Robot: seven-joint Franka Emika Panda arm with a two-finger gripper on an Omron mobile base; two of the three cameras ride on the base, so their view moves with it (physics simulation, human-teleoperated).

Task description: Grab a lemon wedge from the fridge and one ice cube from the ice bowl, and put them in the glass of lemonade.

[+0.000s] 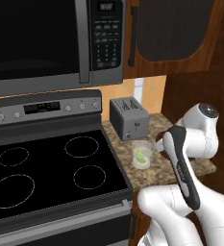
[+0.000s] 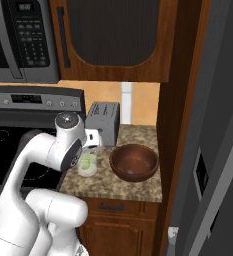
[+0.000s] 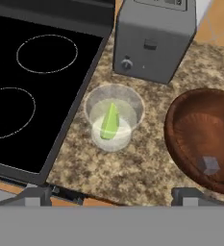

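Note:
The glass of lemonade (image 3: pixel 129 109) stands on the granite counter between the stove and the ice bowl. A pale green lemon wedge (image 3: pixel 110 121) sits upright inside it, in the liquid. To its right, the dark reddish-brown ice bowl (image 3: pixel 183 129) holds one small grey ice cube (image 3: pixel 210 165). My gripper (image 3: pixel 111 198) hovers above the counter's front edge, open and holding nothing, its fingertips (image 3: pixel 34 197) spread wide short of the glass. The right base view shows the glass (image 2: pixel 87 167) beside the bowl (image 2: pixel 138 156), with the grey fridge (image 2: pixel 223 150) at the far right.
A grey toaster (image 3: pixel 154 41) stands just behind the glass. The black stovetop (image 3: pixel 31 81) lies left of the counter. A microwave (image 1: pixel 46 43) and a wooden cabinet (image 2: pixel 113 40) hang overhead. A tall wood panel (image 2: pixel 180 125) separates the counter from the fridge.

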